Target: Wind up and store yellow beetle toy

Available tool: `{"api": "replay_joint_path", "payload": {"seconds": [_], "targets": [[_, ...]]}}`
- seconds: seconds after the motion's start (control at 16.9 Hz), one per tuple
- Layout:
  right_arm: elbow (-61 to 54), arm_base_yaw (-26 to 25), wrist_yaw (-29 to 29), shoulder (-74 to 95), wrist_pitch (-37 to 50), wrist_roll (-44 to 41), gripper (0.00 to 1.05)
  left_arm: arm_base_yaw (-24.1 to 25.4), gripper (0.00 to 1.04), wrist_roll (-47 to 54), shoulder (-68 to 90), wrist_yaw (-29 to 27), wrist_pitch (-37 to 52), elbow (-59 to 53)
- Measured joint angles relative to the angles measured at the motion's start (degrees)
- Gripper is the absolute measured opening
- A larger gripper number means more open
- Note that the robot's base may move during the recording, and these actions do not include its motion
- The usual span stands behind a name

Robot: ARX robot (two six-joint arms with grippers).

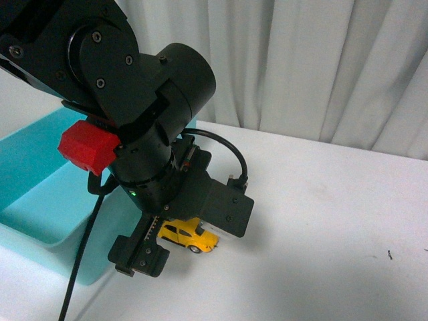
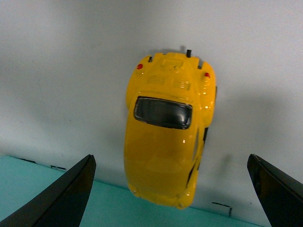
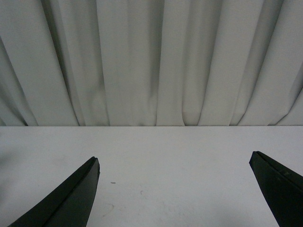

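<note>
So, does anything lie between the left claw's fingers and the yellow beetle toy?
No object. In the left wrist view the open left claw straddles the yellow beetle toy; the gaps show only white table and teal bin.

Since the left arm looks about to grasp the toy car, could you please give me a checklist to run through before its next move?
1. Left gripper open: ok, fingers wide apart.
2. Yellow beetle toy between the fingers: ok, touching neither; its sides face them.
3. Toy upright on the table: ok, on its wheels in the front view.
4. Fingers low enough to close on the body: cannot tell.
5. Teal bin close by for storing: ok, right beside the toy.
6. Right gripper out of the way: ok, open, holding nothing.
</note>
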Motion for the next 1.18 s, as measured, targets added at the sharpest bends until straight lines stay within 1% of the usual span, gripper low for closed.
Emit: {"api": "replay_joint_path", "payload": {"seconds": [0.3,0.36,0.41,0.59,0.65,0.77,0.83,0.95,1.07,1.12,1.18], "targets": [[0.0,0.0,0.0,0.0,0.0,0.0,0.98,0.7,0.98,0.1,3.1,-1.3,2.9,0.7],[0.0,0.0,0.0,0.0,0.0,0.0,0.98,1.4,0.96,-1.2,3.7,-1.9,3.3,0.8],[0.0,0.0,0.0,0.0,0.0,0.0,0.98,1.6,0.87,-2.2,3.9,-2.5,3.5,0.9],[0.0,0.0,0.0,0.0,0.0,0.0,0.98,2.2,0.57,-3.5,4.5,-3.1,4.0,1.1],[0.0,0.0,0.0,0.0,0.0,0.0,0.98,2.2,0.49,-3.6,4.6,-3.5,4.7,1.1],[0.0,0.0,0.0,0.0,0.0,0.0,0.98,2.0,0.44,-2.7,4.2,-3.3,4.1,1.3],[0.0,0.0,0.0,0.0,0.0,0.0,0.98,1.8,0.40,-2.1,3.9,-2.3,4.1,1.4],[0.0,0.0,0.0,0.0,0.0,0.0,0.98,1.6,0.39,-2.8,3.4,-0.7,3.5,1.4],[0.0,0.0,0.0,0.0,0.0,0.0,0.98,1.1,0.39,-5.6,1.8,2.8,1.9,1.0],[0.0,0.0,0.0,0.0,0.0,0.0,0.98,0.7,0.39,-8.2,-0.3,5.5,-0.4,1.0],[0.0,0.0,0.0,0.0,0.0,0.0,0.98,0.3,0.39,-11.5,-3.2,9.8,-3.2,1.1]]}}
